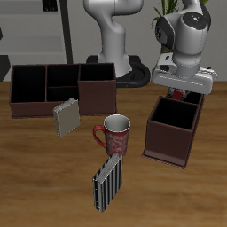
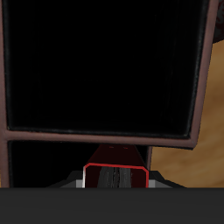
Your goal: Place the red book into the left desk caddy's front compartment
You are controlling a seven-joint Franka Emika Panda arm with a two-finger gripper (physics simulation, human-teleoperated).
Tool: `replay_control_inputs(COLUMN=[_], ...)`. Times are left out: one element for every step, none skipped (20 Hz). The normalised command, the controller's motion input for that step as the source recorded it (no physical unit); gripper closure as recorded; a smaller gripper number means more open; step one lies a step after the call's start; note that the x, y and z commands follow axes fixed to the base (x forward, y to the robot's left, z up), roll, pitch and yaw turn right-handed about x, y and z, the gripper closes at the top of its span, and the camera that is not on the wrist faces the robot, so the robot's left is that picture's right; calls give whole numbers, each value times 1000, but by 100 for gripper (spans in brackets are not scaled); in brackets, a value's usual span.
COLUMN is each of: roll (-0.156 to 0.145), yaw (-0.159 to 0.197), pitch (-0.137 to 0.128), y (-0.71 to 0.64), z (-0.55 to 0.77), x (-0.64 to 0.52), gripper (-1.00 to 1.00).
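Because the thin red hardcover book (image 2: pixel 114 165) is clamped upright in the two-finger gripper (image 1: pixel 181 91), it hangs above the dark maroon-brown slant-walled left desk caddy (image 1: pixel 174 142), edge-on to slot into a compartment below.

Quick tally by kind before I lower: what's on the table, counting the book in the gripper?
Books: 3 - red book in the gripper, grey book, striped book
Desk caddies: 2 - left desk caddy, wide low caddy
Mugs: 1 - mug
Total: 6
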Motion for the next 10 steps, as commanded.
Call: replay_control_inputs(roll=[51,113,-10,32,-6,-22,-54,26,-30,0], yaw=[-123,55,-18,-47,22,12,-33,-3,-18,4], pitch=[218,65,-11,34,-12,-11,-7,-9,0,-12], y=[-50,222,-76,-21,-44,-96,-166,-78,-154,-46], z=[-446,-234,-38,-59,25,59,96,89,65,44], x=[79,-184,42,-4,-40,-29,-40,-29,-59,-51], gripper=[100,-100,-100,-100,-100,-100,-100,-100,-100,-100])
